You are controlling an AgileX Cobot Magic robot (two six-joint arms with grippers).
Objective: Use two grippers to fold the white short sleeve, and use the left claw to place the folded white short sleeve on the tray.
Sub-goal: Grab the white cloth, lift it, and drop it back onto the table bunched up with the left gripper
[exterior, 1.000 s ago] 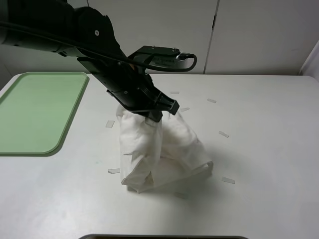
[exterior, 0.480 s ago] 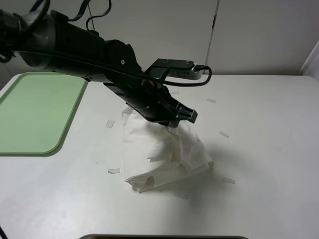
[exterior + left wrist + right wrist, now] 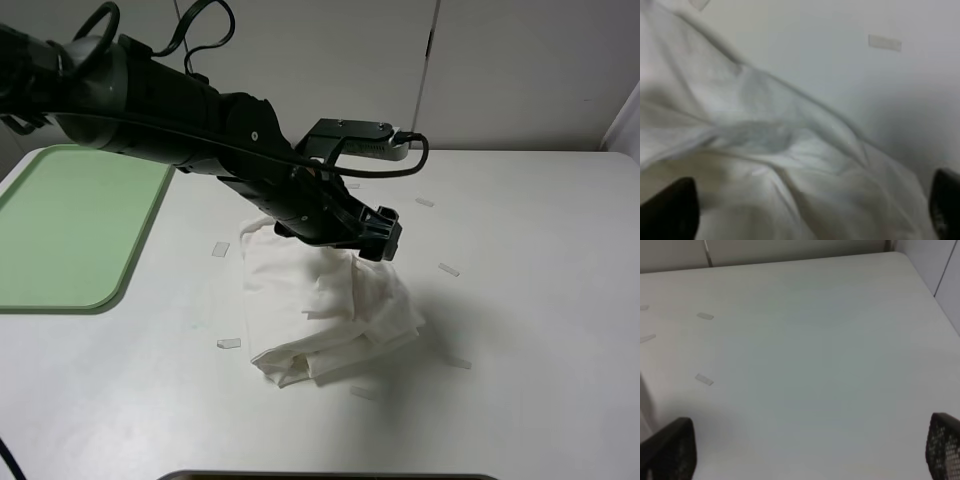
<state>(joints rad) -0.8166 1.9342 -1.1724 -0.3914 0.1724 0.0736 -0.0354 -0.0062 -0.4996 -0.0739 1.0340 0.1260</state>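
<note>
Near the middle of the table (image 3: 540, 300), a rumpled heap of white short sleeve (image 3: 325, 310): loosely folded over itself, thick soft creases, layered edges toward the near side. Not on the pale green tray (image 3: 60, 220); well apart, to its right. Just over the heap's far edge, the left claw (image 3: 382, 235), jaws spread wide, gripping nothing, cloth lying below them. Over bare tabletop, the right gripper (image 3: 810, 452), jaws likewise wide apart and empty. Scattered about the plain white surface, small tape strips (image 3: 449, 269). Behind, pale wall panels (image 3: 330, 70) with a dark vertical seam.
</note>
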